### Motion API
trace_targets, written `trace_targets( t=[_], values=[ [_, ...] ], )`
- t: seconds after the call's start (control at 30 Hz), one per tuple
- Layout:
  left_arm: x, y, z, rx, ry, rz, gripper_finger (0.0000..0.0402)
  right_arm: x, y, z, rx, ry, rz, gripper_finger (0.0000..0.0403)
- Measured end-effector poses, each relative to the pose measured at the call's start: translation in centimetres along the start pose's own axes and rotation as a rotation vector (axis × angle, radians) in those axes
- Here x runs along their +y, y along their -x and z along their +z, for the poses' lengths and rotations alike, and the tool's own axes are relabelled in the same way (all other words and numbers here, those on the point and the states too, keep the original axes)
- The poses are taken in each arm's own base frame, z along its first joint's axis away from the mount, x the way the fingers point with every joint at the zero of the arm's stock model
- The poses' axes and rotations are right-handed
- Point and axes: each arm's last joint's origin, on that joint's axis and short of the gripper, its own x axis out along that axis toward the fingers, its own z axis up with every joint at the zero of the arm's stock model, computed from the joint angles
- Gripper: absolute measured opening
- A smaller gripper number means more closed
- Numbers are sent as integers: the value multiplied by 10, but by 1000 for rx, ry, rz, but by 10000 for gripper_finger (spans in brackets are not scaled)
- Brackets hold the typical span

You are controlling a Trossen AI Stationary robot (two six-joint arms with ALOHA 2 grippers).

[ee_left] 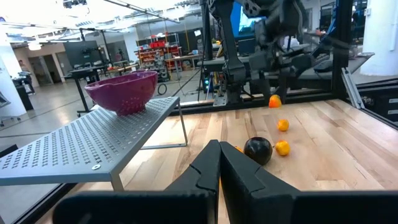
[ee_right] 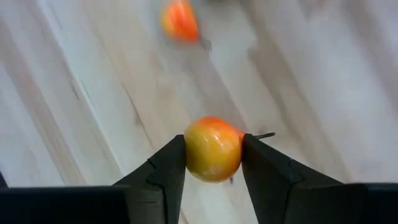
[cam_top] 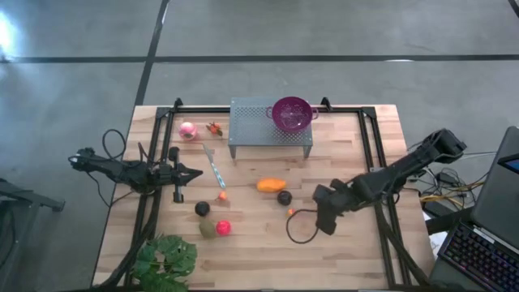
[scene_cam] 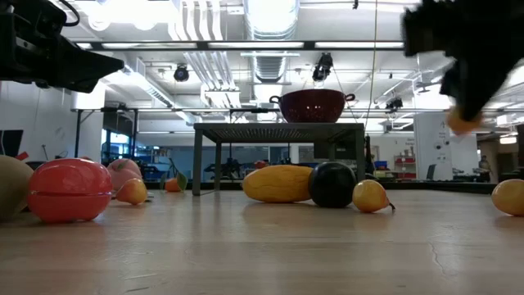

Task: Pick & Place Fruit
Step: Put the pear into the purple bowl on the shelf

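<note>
My right gripper hangs over the table's near right part, shut on a small orange-yellow fruit. The low view shows that fruit high above the wood. Other fruit lies on the table: an elongated orange piece, a dark ball, a small orange bit, a red ball, an olive piece and a pink ball. The purple bowl stands on a grey perforated stand. My left gripper waits shut at the table's left. My right gripper pinches the small orange-yellow fruit by two opposite sides between its two fingers. The fingers come from above, slanting down. The fruit is lifted clear of the table.
A leafy plant sits at the near left corner. A thin light-blue stick lies left of centre. A dark cable loop hangs in the air beside my right gripper. Black rails run along the left and right edges.
</note>
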Motion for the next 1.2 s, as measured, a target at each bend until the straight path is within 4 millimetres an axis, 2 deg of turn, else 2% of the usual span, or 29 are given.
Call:
trace_targets(
  t=[0.23, 0.47, 0.63, 0.87, 1.2],
  values=[
    [0, 0, 0, 0, 0, 0, 12, 2, 29, 43, -191, 109, -19, 146],
    [0, 0, 0, 0, 0, 0, 12, -10, 63, 91, -351, 157, -55, 141],
    [0, 0, 0, 0, 0, 0, 12, -30, 85, 120, -447, 150, -109, 134],
    [0, 0, 0, 0, 0, 0, 12, -64, 107, 149, -526, 75, -184, 152],
    [0, 0, 0, 0, 0, 0, 12, -103, 117, 174, -638, 30, -258, 135]
  ],
)
